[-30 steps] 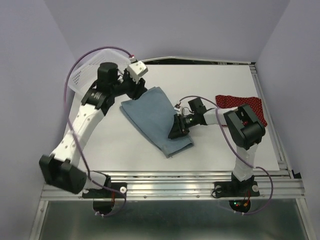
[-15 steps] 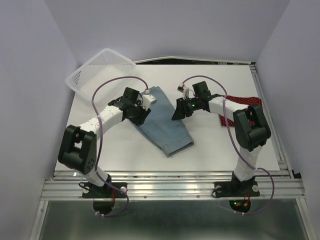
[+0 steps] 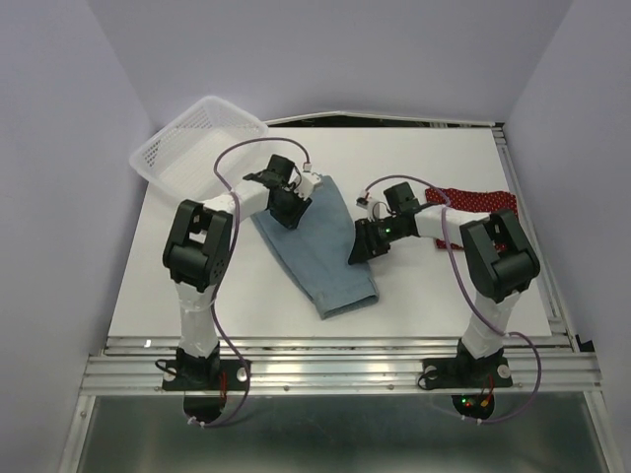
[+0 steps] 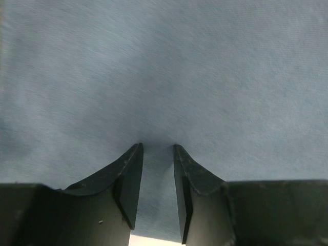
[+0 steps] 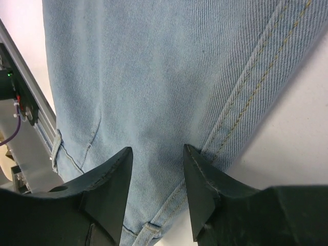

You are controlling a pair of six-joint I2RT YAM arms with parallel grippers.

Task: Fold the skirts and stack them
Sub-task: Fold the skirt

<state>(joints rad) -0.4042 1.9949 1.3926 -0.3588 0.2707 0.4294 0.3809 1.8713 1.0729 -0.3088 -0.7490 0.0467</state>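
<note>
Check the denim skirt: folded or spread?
Folded, it seems: the denim skirt lies flat as a long narrow strip, not fanned out. The layers themselves cannot be made out.

We see a light blue denim skirt (image 3: 317, 258) at mid-frame, with its seams stitched in tan thread. At the right, the other skirt (image 3: 481, 201) is dark red with tiny pale dots. The basket (image 3: 192, 143), upper left, is white mesh. The counter (image 3: 197, 286) is white and the fingers (image 5: 107, 184) are black.

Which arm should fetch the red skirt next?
Right, likely. The red skirt lies beside that arm; the right claw is at the denim edge facing it. The left claw is across the denim, farther away.
</note>
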